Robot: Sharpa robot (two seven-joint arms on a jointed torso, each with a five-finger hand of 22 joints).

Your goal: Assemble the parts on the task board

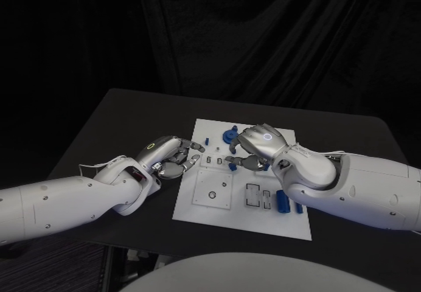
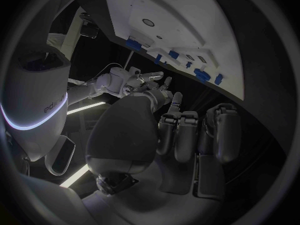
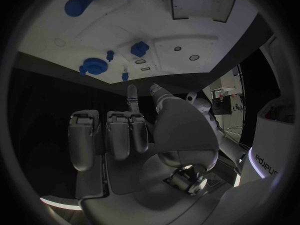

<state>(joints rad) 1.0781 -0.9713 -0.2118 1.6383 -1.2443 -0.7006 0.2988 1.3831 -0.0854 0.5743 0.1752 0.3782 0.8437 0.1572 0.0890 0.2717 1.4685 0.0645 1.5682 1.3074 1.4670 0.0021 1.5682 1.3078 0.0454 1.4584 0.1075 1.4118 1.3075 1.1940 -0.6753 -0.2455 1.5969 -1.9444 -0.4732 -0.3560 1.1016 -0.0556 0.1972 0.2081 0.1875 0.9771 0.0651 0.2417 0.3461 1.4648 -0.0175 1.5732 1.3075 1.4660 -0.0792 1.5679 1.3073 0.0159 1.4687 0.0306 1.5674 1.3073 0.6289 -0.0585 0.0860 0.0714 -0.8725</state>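
Note:
The white task board [image 1: 219, 207] lies in the middle of the black table. A round blue part [image 1: 230, 135] stands near its far edge, and a blue cylinder [image 1: 282, 201] lies at its near right. My right hand [image 1: 256, 146] hovers over the board's far middle. Most of its fingers [image 3: 119, 135] are curled in, and I see nothing in them. My left hand [image 1: 171, 159] sits just off the board's left edge. Its fingers [image 2: 187, 132] are curled too, with nothing visible between them. The right wrist view shows the round part [image 3: 94, 66], a blocky blue part [image 3: 139, 48] and the cylinder [image 3: 81, 0].
A square inset plate [image 1: 213, 188] with a small hole sits on the board's near left, close to my left hand. Slotted recesses [image 1: 257, 196] lie beside the cylinder. Bare black table [image 1: 114, 121] surrounds the board, with dark curtain behind.

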